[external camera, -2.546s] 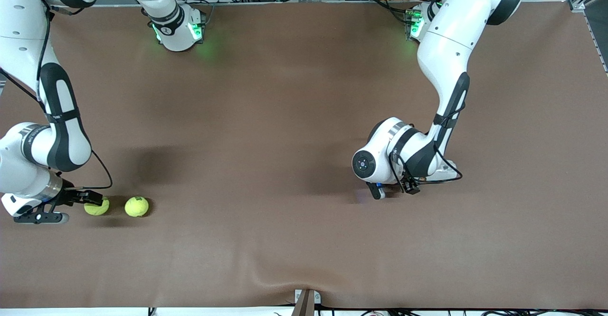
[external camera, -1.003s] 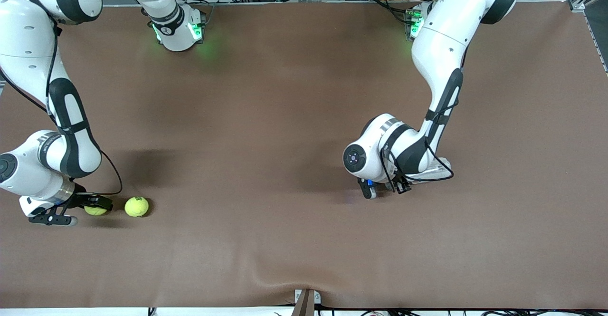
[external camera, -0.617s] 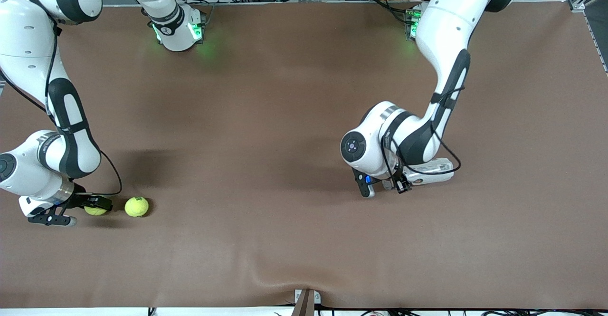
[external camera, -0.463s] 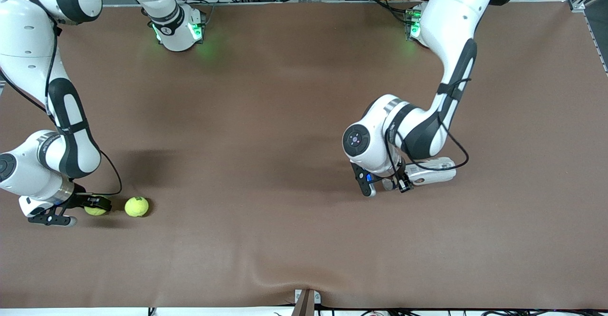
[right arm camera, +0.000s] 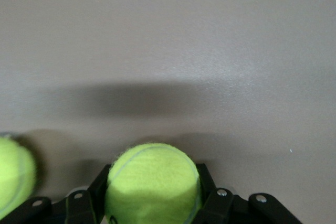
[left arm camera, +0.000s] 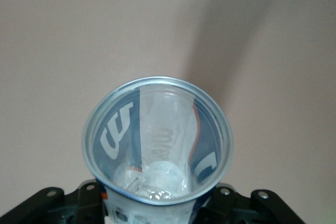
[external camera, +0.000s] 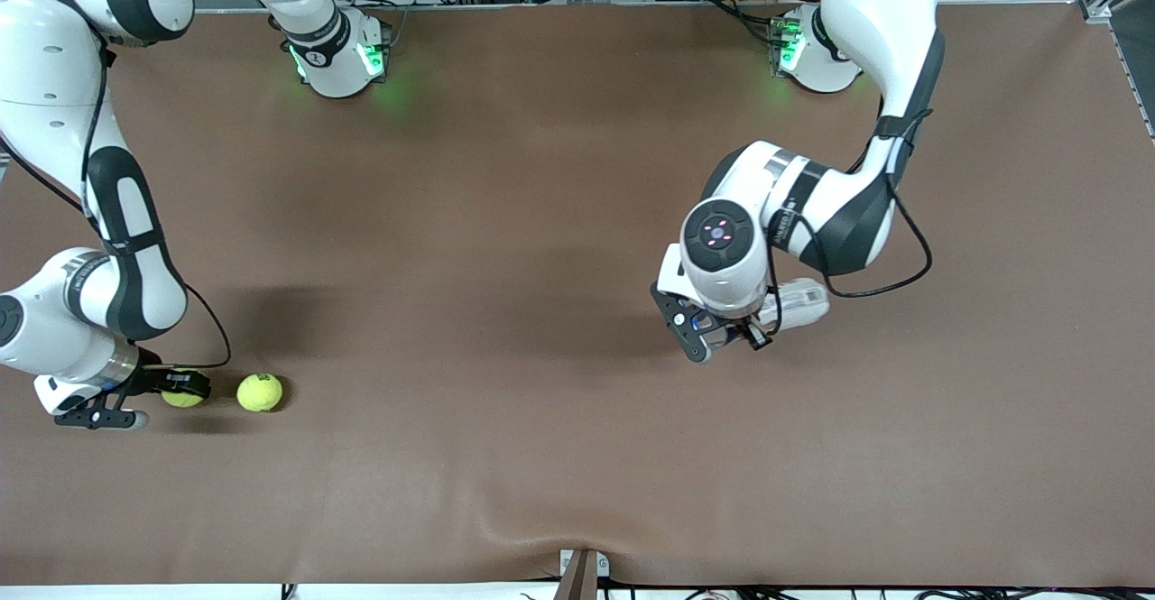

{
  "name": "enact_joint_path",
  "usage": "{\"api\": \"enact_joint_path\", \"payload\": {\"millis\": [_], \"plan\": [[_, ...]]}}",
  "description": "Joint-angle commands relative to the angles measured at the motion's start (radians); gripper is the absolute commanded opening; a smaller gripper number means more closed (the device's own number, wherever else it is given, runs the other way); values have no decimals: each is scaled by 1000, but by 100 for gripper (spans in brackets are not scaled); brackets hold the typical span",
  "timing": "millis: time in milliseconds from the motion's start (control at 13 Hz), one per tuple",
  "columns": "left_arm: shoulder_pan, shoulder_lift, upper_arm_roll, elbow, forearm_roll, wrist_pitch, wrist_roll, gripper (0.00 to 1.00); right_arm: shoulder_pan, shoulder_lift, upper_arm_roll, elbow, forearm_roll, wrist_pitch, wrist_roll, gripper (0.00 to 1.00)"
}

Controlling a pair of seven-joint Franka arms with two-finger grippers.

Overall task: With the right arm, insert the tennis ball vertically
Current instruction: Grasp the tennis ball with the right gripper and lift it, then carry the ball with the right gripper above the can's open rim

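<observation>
Yellow-green, one tennis ball [external camera: 183, 398] sits clenched in the right hand [external camera: 135, 397] low on the brown table [external camera: 505, 456], its twin [external camera: 260, 392] beside it unmoved, while the left hand [external camera: 717, 340], now lifted and turned, grips a clear tube [left arm camera: 157, 142].

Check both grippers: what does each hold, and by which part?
Right gripper: tennis ball, by its sides. Left gripper: clear ball can, around its body.

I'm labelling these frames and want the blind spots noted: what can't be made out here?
- Front view: held tennis ball mostly covered by the right gripper.
- Front view: clear tube partly under the left arm's wrist; left gripper grips it.
- Right wrist view: second ball cut off by the edge.
- Left wrist view: tube's printed lettering unreadable.
</observation>
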Motion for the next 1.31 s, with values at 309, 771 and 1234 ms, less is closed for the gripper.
{"api": "enact_joint_path", "payload": {"millis": [309, 771, 1234], "plan": [[32, -43, -1, -1, -289, 259, -134, 56, 82, -291, 30, 10, 14, -273, -35, 26], [-23, -39, -41, -9, -385, 586, -344, 54, 193, -350, 30, 235, 11, -654, 85, 16], [-187, 85, -34, -29, -382, 1011, -577, 53, 242, -356, 27, 246, 8, -660, 158, 16]]}}
